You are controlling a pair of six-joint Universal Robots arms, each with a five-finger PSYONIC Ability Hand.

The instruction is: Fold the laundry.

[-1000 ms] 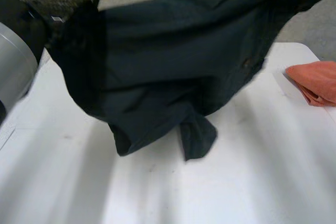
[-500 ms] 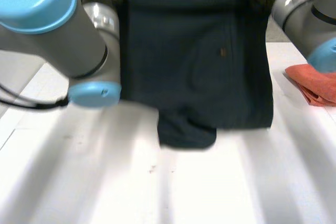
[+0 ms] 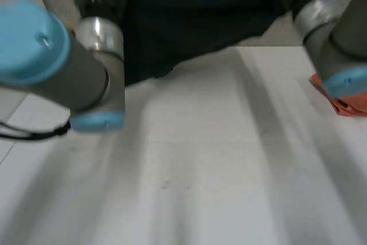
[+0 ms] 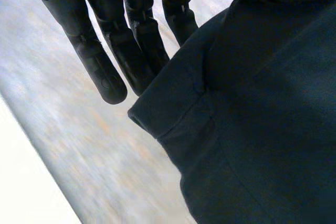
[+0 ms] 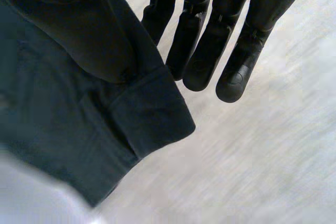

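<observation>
One dark blue garment (image 3: 189, 27) is held up at the far edge of the white table (image 3: 200, 170), stretched between the two arms. Its lower edge slopes, so that it hangs lowest beside the left arm (image 3: 57, 67) and is highest toward the right arm (image 3: 338, 44). Whether that low end touches the tabletop cannot be told.

In the left wrist view, the left hand (image 4: 131, 40) is seen with its fingers (image 4: 100, 72) straight and set close together. A banded, stitched corner of the garment (image 4: 252, 119) lies against the side of those fingers and partly covers one of them. The thumb lies over the cloth, and the corner is taken as pinched there.

In the right wrist view, the right hand (image 5: 210, 40) is likewise seen with straight fingers (image 5: 236, 72) set side by side. Another banded corner of the garment (image 5: 79, 93) is draped just beside them, touching the nearest finger. The thumb lies over the cloth here too, and the cloth is taken as gripped against the fingers.

One orange cloth (image 3: 352, 106) is seen lying folded at the table's right edge, partly hidden behind the right arm and well apart from the dark garment.

By count, two arms, two hands, one dark garment, one orange cloth and one table are seen.
</observation>
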